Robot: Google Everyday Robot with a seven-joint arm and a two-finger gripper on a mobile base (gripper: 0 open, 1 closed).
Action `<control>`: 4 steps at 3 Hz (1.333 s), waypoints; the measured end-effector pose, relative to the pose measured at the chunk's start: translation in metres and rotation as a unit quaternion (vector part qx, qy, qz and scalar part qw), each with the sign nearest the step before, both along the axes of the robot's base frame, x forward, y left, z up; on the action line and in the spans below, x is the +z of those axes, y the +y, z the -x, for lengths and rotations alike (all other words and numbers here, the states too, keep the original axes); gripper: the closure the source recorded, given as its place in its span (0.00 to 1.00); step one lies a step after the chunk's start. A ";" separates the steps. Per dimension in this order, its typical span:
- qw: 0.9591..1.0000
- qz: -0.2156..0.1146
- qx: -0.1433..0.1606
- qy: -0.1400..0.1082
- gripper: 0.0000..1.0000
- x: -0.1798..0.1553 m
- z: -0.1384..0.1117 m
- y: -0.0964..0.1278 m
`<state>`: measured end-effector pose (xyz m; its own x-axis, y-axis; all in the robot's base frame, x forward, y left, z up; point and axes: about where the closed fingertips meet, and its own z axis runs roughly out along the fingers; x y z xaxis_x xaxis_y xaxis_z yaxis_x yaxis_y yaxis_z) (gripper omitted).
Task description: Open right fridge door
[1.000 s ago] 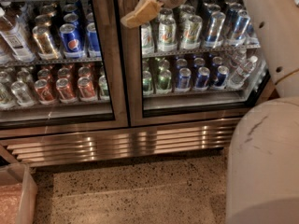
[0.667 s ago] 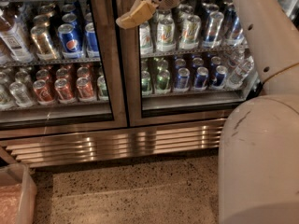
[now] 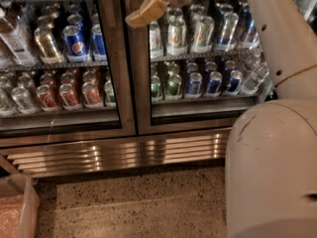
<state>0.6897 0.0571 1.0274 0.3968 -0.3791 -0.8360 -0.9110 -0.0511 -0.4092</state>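
Observation:
The right fridge door (image 3: 141,93) is a glass pane in a brushed steel frame. It fills the upper right of the camera view and lies flush with the fridge front. Green, silver and blue cans stand on two shelves behind it. Its long handle and LED strip do not show. My gripper (image 3: 146,10), with a tan pad, is at the top centre, in front of the door's left upright, close to the seam with the left door (image 3: 121,83). My white arm (image 3: 277,38) reaches to it from the right.
The left door fronts Pepsi and red-orange cans. A steel vent grille (image 3: 124,152) runs below both doors. The speckled floor (image 3: 138,207) lies in front. A pinkish bin (image 3: 17,209) sits at the bottom left. My arm's white body (image 3: 272,172) fills the bottom right.
My arm's white body has spread further left across the view. The gripper has stayed near the door's left upright. The door has not moved.

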 end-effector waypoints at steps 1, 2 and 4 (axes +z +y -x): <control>1.000 0.000 0.000 0.000 0.42 0.000 0.004 -0.002; 1.000 0.000 0.000 0.000 0.60 0.000 0.004 -0.002; 1.000 0.000 0.000 0.000 1.00 0.000 0.004 -0.002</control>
<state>0.6857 0.0549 1.0273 0.3967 -0.3791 -0.8360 -0.9111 -0.0513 -0.4091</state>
